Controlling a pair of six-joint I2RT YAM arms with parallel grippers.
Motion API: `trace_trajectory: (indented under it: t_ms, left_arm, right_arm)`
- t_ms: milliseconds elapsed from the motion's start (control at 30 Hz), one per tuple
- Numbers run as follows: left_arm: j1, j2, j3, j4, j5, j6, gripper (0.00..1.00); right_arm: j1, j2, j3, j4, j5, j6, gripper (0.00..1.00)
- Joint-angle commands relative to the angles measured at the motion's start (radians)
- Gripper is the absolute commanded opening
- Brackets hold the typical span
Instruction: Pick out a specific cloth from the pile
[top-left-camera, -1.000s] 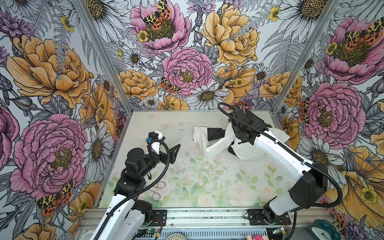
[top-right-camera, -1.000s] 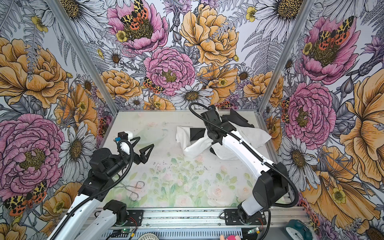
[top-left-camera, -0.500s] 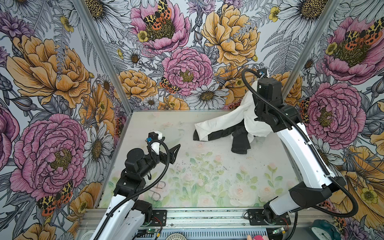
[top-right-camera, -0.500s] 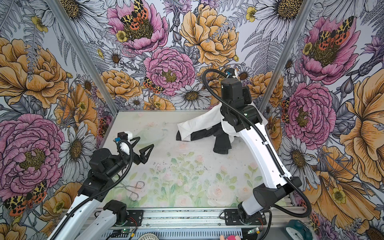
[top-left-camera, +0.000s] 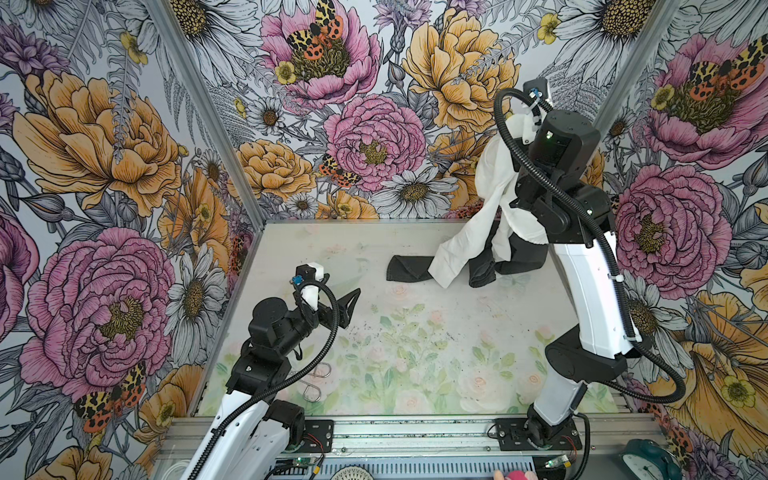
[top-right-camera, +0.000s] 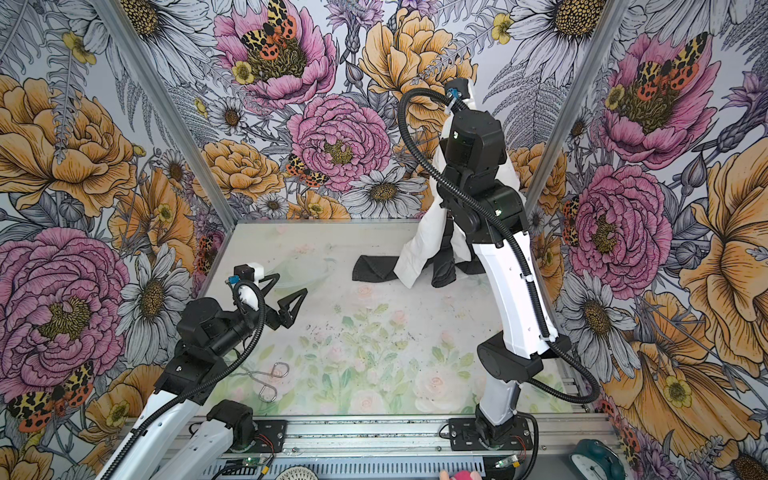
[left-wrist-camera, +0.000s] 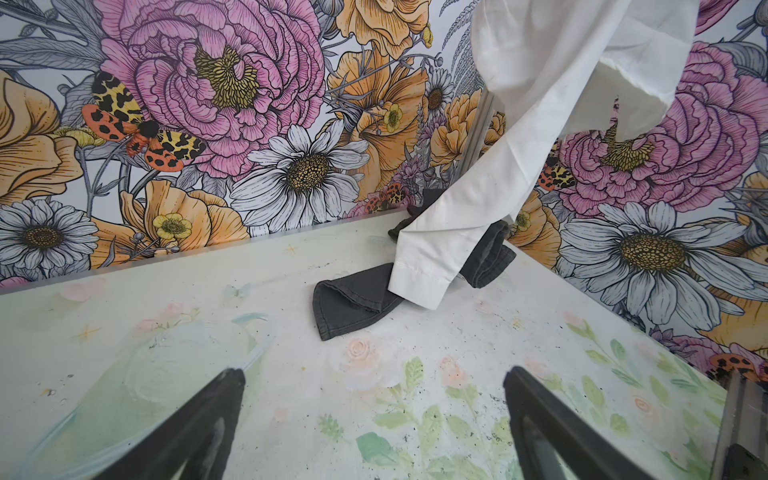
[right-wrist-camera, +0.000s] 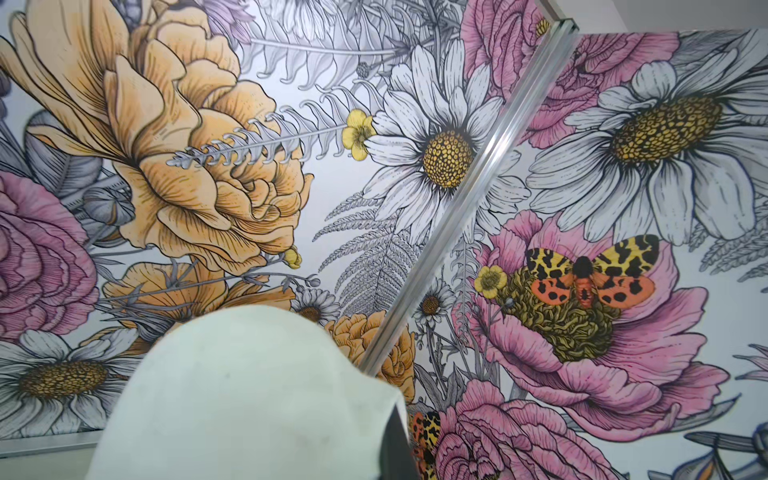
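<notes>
A: Since half a second back, the right arm is climbing higher toward 1 o'clock. The cloth (top-left-camera: 490, 199) is hanging steeper, and a dark leg of the pile (top-left-camera: 409, 270) is lying uncovered near 12.

B: Grips?

A: The right gripper (top-left-camera: 508, 132) is clamping the cloth's top, judging by the hang. The left gripper (left-wrist-camera: 374, 374) is idling at 9 o'clock over the table (top-left-camera: 415, 374), spread wide and empty.

B: Doing it well?

A: Keep lifting slow and straight. The hem is still touching the pile, and a charcoal leg looks to be rising inside the folds. Then swing toward 6.

B: Unclear?

A: The right jaws are hiding behind wrist and fabric, and the right wrist view is giving only a white bulge. Whether denim is snagging, can't tell.
</notes>
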Motion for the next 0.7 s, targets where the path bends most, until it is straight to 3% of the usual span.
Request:
trace_trajectory:
  t_ms: [0, 200, 433, 667]
  left_arm:
    - [-0.004, -0.006, -0.013, 0.027, -0.005, 0.008, 0.99]
    - [-0.002, -0.001, -0.013, 0.027, -0.007, 0.010, 0.99]
    - [-0.001, -0.001, -0.015, 0.027, -0.013, 0.012, 0.99]
    - [0.000, -0.025, -0.018, 0.023, -0.044, 0.018, 0.99]
  right_arm:
    - [0.046, 0.023, 0.076, 0.073, -0.094, -0.015, 0.00]
    - [0.101, 0.032, 0.095, 0.081, -0.303, 0.162, 0.00]
    - [0.146, 0.085, 0.030, 0.081, -0.687, 0.451, 0.00]
    - [0.233, 0.234, -0.043, 0.081, -0.836, 0.560, 0.00]
